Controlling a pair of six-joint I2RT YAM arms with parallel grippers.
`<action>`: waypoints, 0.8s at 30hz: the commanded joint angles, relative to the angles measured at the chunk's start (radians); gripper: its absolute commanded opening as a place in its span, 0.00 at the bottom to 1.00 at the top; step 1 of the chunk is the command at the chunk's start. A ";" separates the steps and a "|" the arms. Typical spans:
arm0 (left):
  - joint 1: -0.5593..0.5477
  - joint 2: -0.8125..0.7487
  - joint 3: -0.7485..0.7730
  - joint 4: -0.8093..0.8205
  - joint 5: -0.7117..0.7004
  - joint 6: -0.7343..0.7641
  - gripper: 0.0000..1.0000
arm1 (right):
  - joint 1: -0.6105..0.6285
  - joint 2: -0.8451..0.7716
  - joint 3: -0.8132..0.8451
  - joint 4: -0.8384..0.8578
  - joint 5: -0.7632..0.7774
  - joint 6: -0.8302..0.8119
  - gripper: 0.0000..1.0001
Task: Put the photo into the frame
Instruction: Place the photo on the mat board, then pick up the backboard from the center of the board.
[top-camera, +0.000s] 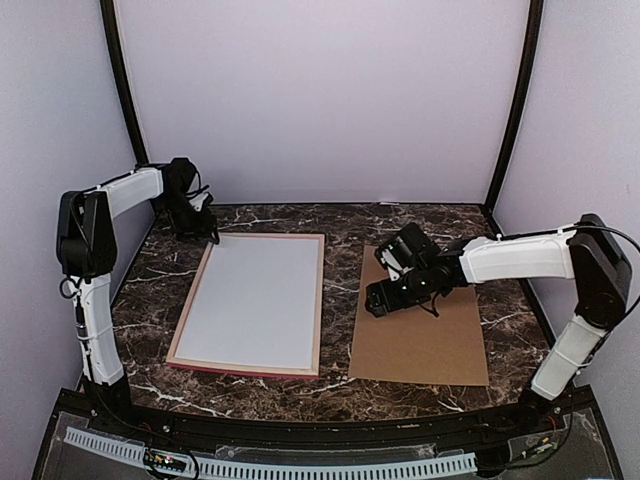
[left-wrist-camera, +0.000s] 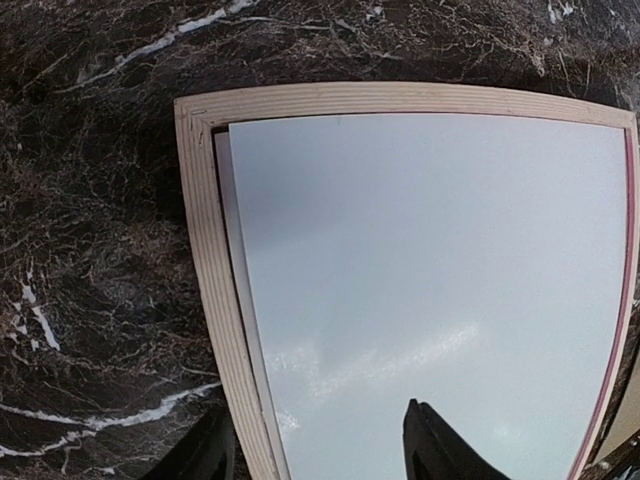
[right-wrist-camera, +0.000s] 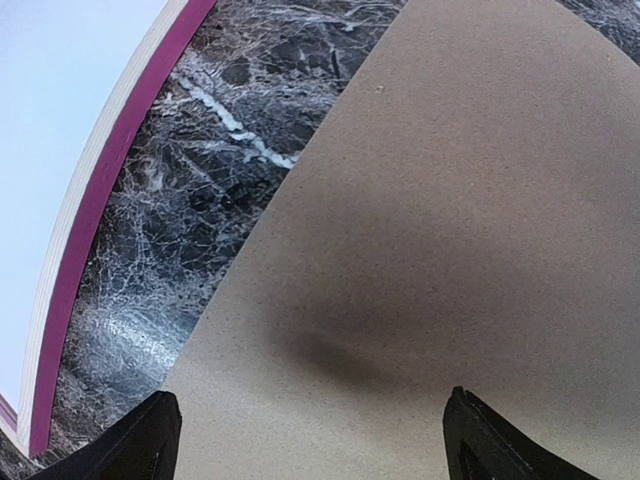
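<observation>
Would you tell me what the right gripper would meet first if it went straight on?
The right gripper would probably meet the brown backing board, which fills its wrist view.

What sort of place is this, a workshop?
Probably a robot test booth rather than a workshop: plain pale walls close in a dark marble-look table, with a left arm and a right arm mounted at its near edge.

Soft, even overhead light; wrist views distorted.
A blurred shadow is cast on the brown panel (right-wrist-camera: 450, 250) at lower centre of the right wrist view; pale glare streaks are seen on the photo (left-wrist-camera: 430, 280), and the frame (left-wrist-camera: 215, 290) is rendered curved.
</observation>
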 joint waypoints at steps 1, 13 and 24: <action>0.001 -0.117 -0.025 0.001 -0.015 -0.009 0.66 | -0.043 -0.069 -0.034 0.020 0.052 0.014 0.93; -0.123 -0.343 -0.257 0.208 0.142 -0.079 0.81 | -0.298 -0.264 -0.220 0.017 0.054 0.014 0.99; -0.502 -0.311 -0.366 0.492 0.169 -0.247 0.81 | -0.607 -0.384 -0.432 0.121 -0.152 0.081 0.99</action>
